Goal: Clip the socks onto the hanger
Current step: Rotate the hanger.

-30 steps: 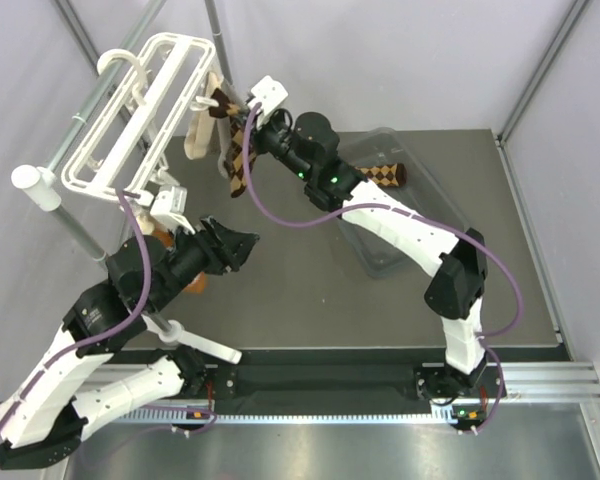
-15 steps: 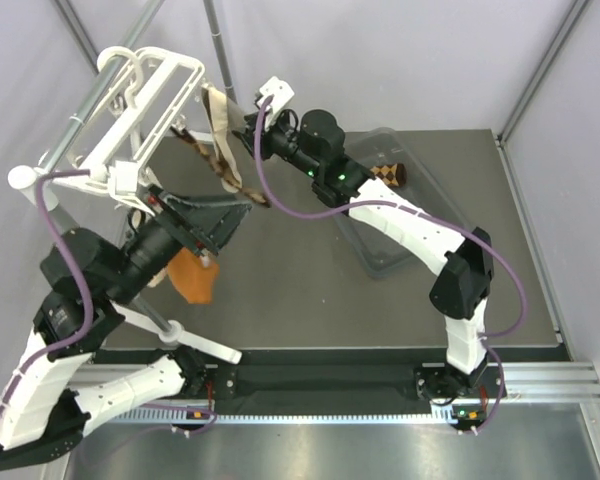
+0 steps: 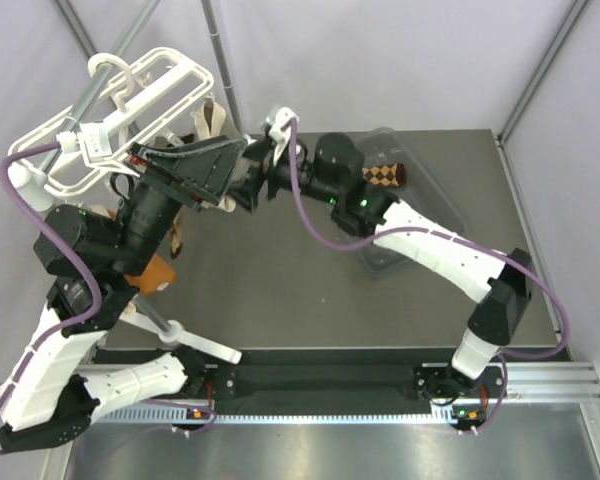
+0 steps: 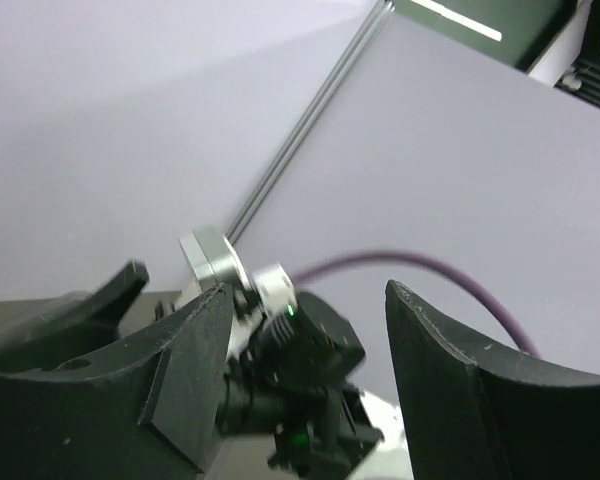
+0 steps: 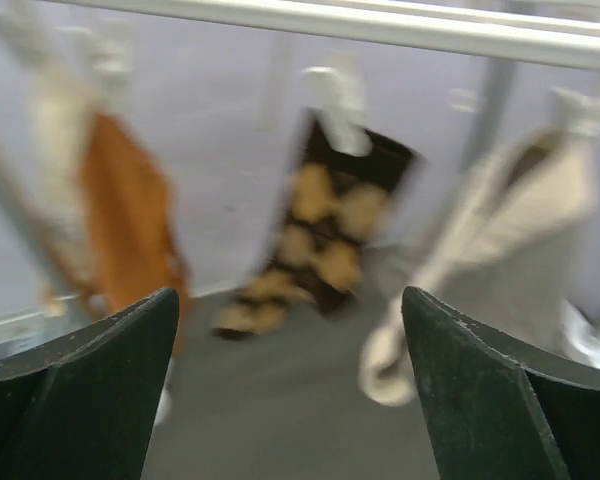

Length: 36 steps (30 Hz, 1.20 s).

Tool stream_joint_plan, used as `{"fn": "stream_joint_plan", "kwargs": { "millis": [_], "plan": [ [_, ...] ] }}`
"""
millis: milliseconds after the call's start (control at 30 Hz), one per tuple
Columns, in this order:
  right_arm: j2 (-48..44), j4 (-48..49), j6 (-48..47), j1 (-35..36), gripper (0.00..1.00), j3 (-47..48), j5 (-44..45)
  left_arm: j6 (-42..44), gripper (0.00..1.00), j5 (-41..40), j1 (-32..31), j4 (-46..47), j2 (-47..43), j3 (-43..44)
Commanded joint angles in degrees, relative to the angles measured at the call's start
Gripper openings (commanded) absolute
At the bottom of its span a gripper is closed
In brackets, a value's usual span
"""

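One argyle sock (image 5: 330, 215) hangs by its dark cuff from a white clip (image 5: 335, 95) on the hanger (image 5: 310, 18), which is suspended above the far left corner of the table (image 3: 310, 290). It droops at a slant, its tan diamonds blurred in the right wrist view. An orange sock (image 5: 120, 230) hangs on one side of it and a grey-beige sock (image 5: 510, 220) on the other. The second argyle sock (image 3: 385, 176) lies flat in a clear bin (image 3: 435, 190) near the far edge, right of centre, not yet clipped. By that count the job looks half finished.

The right gripper (image 5: 288, 300) faces the hung socks with its jaws spread wide and nothing between them. The left gripper (image 4: 310, 290), raised beside the hanger, is likewise agape and empty-handed. It points toward the right arm's wrist.
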Motion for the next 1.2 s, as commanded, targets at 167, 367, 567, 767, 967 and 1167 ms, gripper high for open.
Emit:
{"fn": "stream_joint_plan", "kwargs": {
  "millis": [167, 367, 567, 767, 967, 1167],
  "plan": [
    [0.35, 20.16, 6.87, 7.78, 0.9, -4.09, -10.35, -1.1, 0.66, -5.17, -0.14, 19.06, -4.01, -6.94],
    [7.91, 26.25, 13.12, 7.78, 0.8, 2.23, -5.38, -2.6, 0.65, -7.89, -0.23, 19.42, -5.86, -8.26],
    [14.06, 24.67, 12.69, 6.73, 0.61, 8.39, 6.32, -3.48, 0.64, -9.65, -0.14, 19.06, -7.62, -10.1],
    [18.28, 26.86, 6.97, 5.59, 0.48, 10.16, 20.39, -3.83, 0.64, -9.22, -0.14, 17.32, -7.8, -11.08],
    [21.45, 25.12, 9.17, -0.12, 0.4, 14.63, 20.14, -2.96, 0.64, -10.88, -0.23, 14.93, -9.29, -12.39],
    [23.56, 18.62, 8.2, -5.31, 0.4, 19.21, 14.28, 0.11, 0.64, -12.12, -0.14, 12.47, -9.21, -11.69]
  ]
}}
